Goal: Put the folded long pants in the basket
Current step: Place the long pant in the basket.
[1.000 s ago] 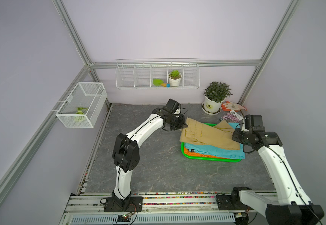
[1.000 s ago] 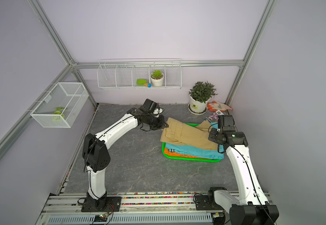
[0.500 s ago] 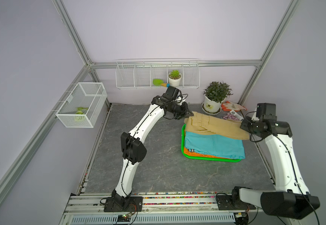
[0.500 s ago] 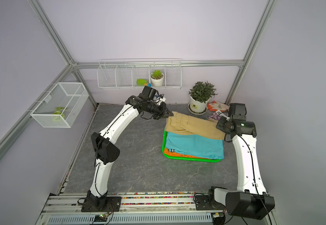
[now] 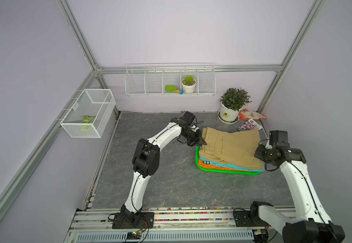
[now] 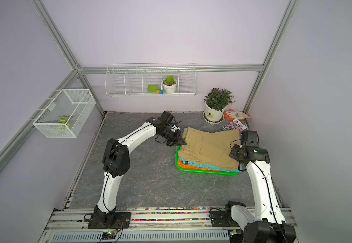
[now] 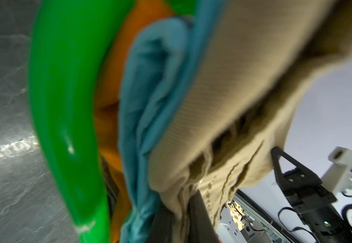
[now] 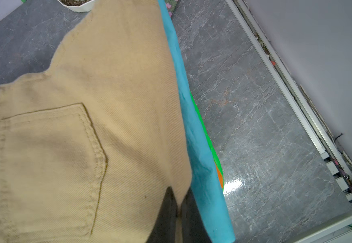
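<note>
The tan folded long pants [image 5: 230,147] [image 6: 209,147] are spread over the stack in the green basket [image 5: 223,170] [image 6: 202,171]. My left gripper [image 5: 201,143] [image 7: 184,218] is shut on their left waistband edge. My right gripper [image 5: 258,150] [image 8: 178,214] is shut on their right edge. Under them lie teal pants [image 5: 219,164] [image 8: 194,136] and orange pants [image 5: 213,166] [image 7: 112,73], with a striped waistband corner [image 5: 207,162] showing. The basket rim [image 7: 65,94] runs close beside the left fingers.
A potted plant [image 5: 234,105], orange gloves [image 5: 251,115] and a seed packet [image 5: 249,125] sit behind the basket at the back right. A white wire rack [image 5: 170,81] hangs on the back wall, a wire cage basket [image 5: 89,112] on the left wall.
Half a second ago the tan pants were held further back, leaving the teal pair uncovered. Both grippers have since carried them forward and down over the stack.
</note>
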